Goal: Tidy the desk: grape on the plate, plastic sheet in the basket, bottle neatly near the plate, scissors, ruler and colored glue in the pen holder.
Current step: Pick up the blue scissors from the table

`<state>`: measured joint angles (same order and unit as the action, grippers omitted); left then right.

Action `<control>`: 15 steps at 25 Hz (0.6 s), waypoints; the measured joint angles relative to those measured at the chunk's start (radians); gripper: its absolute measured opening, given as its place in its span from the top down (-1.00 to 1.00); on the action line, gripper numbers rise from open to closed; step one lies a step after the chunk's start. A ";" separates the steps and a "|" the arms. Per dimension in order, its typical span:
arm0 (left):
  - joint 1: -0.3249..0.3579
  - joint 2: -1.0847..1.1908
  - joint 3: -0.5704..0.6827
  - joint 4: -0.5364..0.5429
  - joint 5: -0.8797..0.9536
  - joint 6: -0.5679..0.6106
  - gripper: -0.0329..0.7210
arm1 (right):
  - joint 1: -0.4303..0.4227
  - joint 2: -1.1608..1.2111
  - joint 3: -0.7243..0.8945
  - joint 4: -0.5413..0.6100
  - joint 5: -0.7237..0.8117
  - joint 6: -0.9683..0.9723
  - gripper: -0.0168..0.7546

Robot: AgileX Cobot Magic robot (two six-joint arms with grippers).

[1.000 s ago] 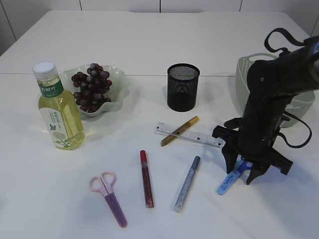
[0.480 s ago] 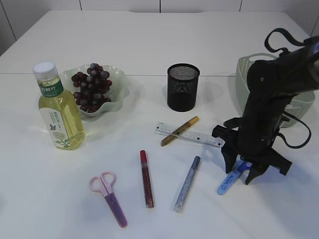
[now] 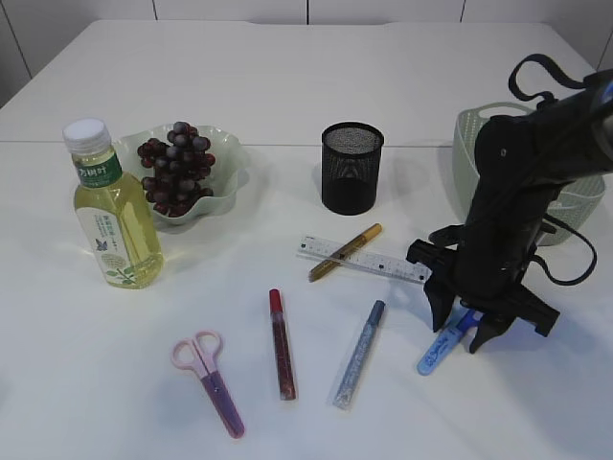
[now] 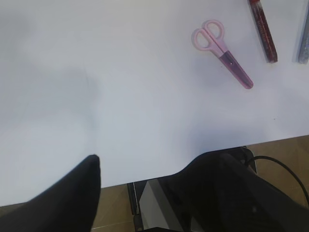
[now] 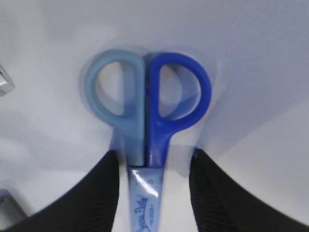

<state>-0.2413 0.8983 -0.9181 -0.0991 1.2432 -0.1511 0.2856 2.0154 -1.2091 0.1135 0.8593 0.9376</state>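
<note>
Right wrist view is showing you the right claw [image 5: 153, 186] standing open, its fingers [image 5: 99, 193] straddling the blue scissors [image 5: 147, 121] below the handle loops. Your left claw [image 4: 140, 193] is hanging open too, with the pink scissors [image 4: 222, 53] lying well ahead of it.

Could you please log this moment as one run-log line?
right gripper: open, fingers straddling blue scissors on table | left gripper: open, idle | pink scissors, ruler: untouched | pen holder: nothing added
</note>
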 joint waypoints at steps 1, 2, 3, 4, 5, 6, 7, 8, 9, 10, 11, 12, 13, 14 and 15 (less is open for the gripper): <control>0.000 0.000 0.000 0.000 0.000 0.000 -0.53 | 0.000 0.000 0.000 0.000 -0.002 0.000 -0.03; 0.000 0.000 0.000 0.000 0.000 0.000 -0.53 | 0.000 0.000 0.000 0.000 -0.005 0.000 -0.01; 0.000 0.000 0.000 0.000 0.000 0.000 -0.53 | 0.000 0.000 0.000 0.000 -0.006 0.000 0.03; 0.000 0.000 0.000 0.000 0.000 0.000 -0.53 | 0.000 0.000 0.000 0.000 -0.006 0.000 0.07; 0.000 0.000 0.000 0.000 0.000 0.000 -0.53 | 0.000 0.000 0.000 0.000 -0.006 0.000 0.11; 0.000 0.000 0.000 0.000 0.000 0.000 -0.53 | 0.000 0.000 0.000 0.000 -0.006 0.000 0.15; 0.000 0.000 0.000 0.000 0.000 0.000 -0.53 | 0.000 0.000 0.000 0.000 -0.006 0.000 0.17; 0.000 0.000 0.000 0.000 0.000 0.000 -0.53 | 0.000 0.000 0.000 0.000 -0.006 0.000 0.19; 0.000 0.000 0.000 0.000 0.000 0.000 -0.53 | 0.000 0.000 0.000 0.000 -0.008 0.000 0.19; 0.000 0.000 0.000 0.000 0.000 0.000 -0.53 | 0.000 0.000 0.000 0.000 -0.008 0.001 0.20; 0.000 0.000 0.000 0.000 0.000 0.000 -0.53 | 0.000 0.000 0.000 0.000 -0.008 0.001 0.20; 0.000 0.000 0.000 0.000 0.000 0.000 -0.53 | 0.000 0.000 0.000 0.000 -0.008 0.001 0.21; 0.000 0.000 0.000 0.000 0.000 0.000 -0.53 | 0.000 0.000 0.000 0.000 -0.008 0.001 0.21; 0.000 0.000 0.000 0.000 0.000 0.000 -0.53 | 0.000 0.003 0.000 0.000 -0.008 0.001 0.21; 0.000 0.000 0.000 0.000 0.000 0.000 -0.53 | 0.000 0.006 0.000 0.002 -0.008 0.001 0.21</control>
<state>-0.2413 0.8983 -0.9181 -0.0991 1.2432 -0.1511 0.2856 2.0211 -1.2091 0.1154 0.8509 0.9384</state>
